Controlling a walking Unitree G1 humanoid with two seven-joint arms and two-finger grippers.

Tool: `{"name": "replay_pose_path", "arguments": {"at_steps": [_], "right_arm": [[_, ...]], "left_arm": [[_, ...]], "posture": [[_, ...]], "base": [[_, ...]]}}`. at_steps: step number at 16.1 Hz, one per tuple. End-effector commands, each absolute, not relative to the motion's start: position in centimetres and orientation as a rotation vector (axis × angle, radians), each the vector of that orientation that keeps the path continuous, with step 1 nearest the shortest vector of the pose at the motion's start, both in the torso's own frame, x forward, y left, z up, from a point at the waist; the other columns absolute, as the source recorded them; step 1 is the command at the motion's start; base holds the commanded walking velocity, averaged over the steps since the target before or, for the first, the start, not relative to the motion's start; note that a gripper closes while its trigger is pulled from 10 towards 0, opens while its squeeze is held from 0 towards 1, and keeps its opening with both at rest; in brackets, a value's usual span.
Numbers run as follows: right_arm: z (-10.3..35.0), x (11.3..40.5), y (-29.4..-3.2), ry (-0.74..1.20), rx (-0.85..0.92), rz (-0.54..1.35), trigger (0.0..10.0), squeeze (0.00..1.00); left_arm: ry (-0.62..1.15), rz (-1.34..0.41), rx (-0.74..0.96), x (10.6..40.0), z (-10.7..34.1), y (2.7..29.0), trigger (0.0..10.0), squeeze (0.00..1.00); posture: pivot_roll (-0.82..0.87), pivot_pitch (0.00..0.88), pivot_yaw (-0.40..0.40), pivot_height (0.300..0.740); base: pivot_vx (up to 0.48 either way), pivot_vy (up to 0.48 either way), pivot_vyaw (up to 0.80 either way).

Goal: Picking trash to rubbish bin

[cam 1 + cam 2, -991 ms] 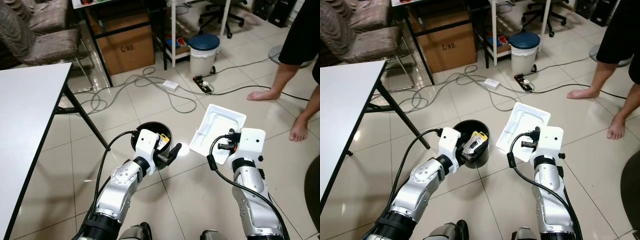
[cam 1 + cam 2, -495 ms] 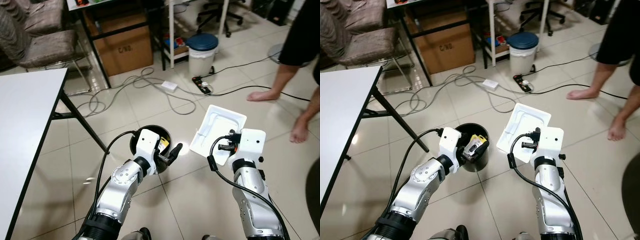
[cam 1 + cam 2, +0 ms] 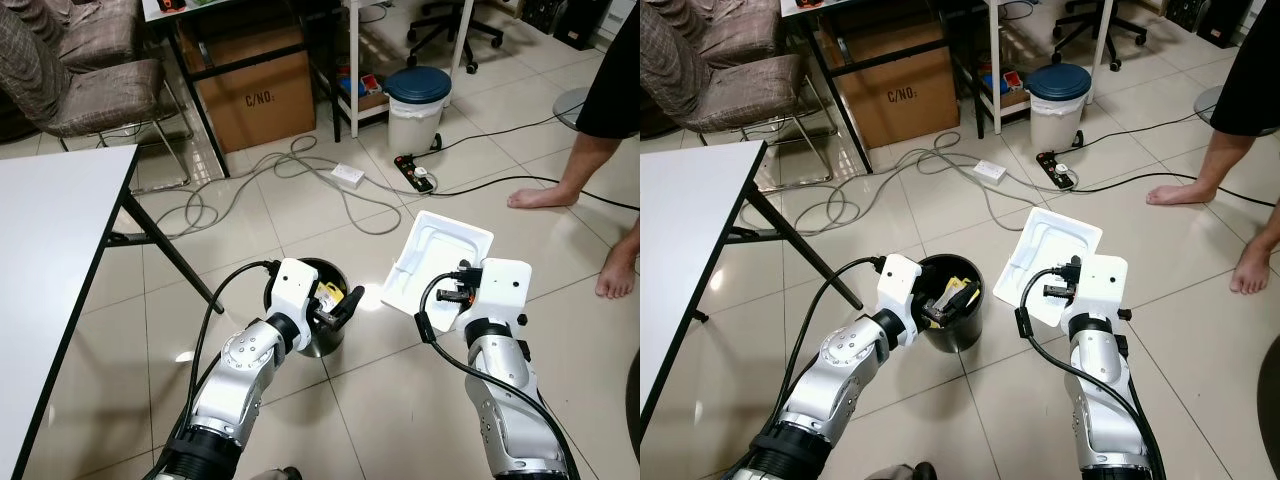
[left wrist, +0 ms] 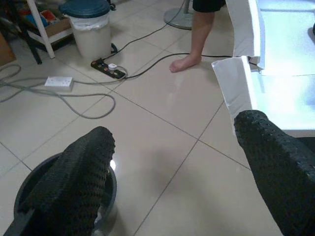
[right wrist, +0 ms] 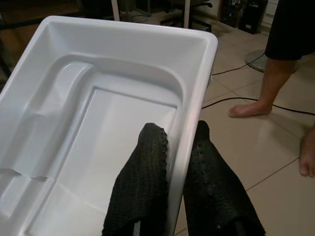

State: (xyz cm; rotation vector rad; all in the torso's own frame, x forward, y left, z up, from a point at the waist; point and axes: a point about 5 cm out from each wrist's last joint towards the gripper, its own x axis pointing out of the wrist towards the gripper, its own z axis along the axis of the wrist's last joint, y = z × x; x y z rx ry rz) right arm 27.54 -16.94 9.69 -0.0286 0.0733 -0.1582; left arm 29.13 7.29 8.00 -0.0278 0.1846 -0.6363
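Two arms raised, left gripper [image 4: 172, 162] spread over bin [image 3: 952, 320], right gripper [image 5: 179, 162] pinching tray [image 5: 98, 98] rim.

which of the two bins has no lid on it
The black bin on the floor under the left gripper: open-topped, trash visible inside. The white bin further back wears a dark blue lid.

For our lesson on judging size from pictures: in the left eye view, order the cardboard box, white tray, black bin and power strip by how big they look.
1. Cardboard box
2. White tray
3. Black bin, near the tray in size and partly hidden, so unsure
4. Power strip
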Motion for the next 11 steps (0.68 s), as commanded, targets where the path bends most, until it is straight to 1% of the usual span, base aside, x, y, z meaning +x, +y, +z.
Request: {"name": "replay_pose_path", "arguments": {"at_steps": [1,11], "right_arm": [[9.56,27.35,-16.96,0.079,-0.032,-0.163,10.0,0.0],[9.32,27.02,-16.74,0.09,-0.032,-0.159,10.0,0.0]], "left_arm": [[0.19,-0.644,-0.013,28.92,7.77,7.42,10.0,0.0],[0.201,-0.638,0.005,28.83,7.48,7.5,10.0,0.0]], "posture": [[-0.1,0.142,0.118,0.74],[-0.1,0.153,0.125,0.74]], "base": [[0.48,0.0,0.0],[0.48,0.0,0.0]]}}
